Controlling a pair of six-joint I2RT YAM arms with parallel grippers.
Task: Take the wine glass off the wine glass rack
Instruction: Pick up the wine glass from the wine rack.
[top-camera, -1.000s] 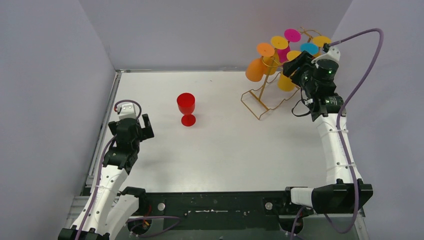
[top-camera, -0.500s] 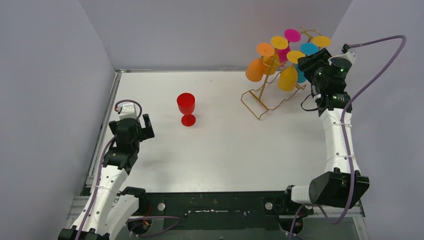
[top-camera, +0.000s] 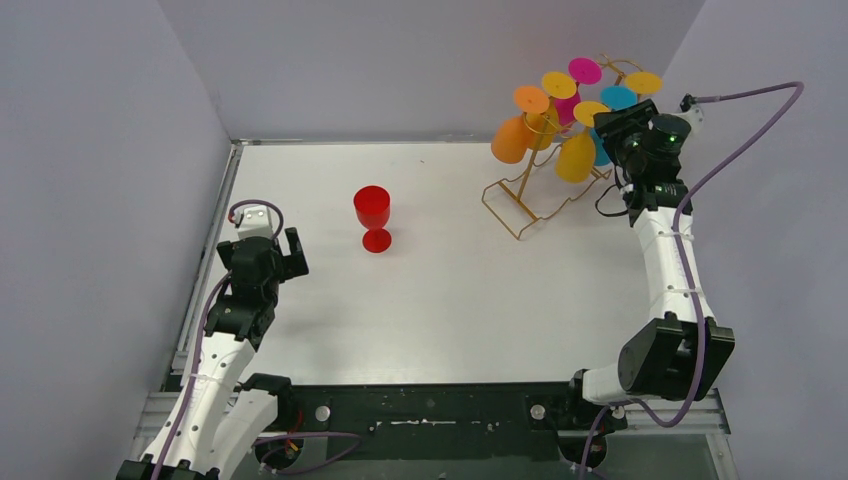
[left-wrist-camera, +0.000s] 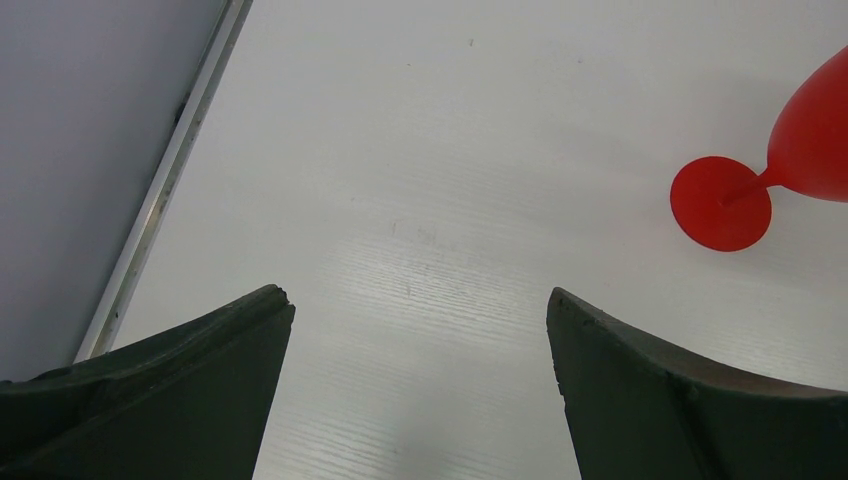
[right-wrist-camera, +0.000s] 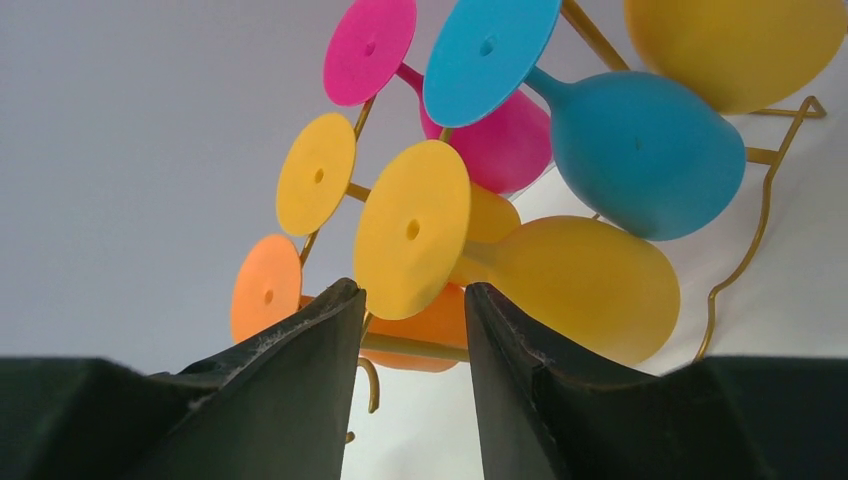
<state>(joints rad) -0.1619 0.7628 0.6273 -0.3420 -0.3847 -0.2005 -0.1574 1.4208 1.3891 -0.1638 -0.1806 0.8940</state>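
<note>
Far right, the right gripper, jaws narrow about the foot of the yellow wine glass, grip unclear, needed a firm pinch before unhooking it from the wine glass rack.

wine glass rack: thin gold wire, standing upright, back right
wine glasses: orange, yellow, pink, blue, hanging tilted, feet up
red glass: upright, well apart

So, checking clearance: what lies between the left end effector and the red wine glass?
Bare table only, from left end effector to red wine glass; left wrist view.
</note>
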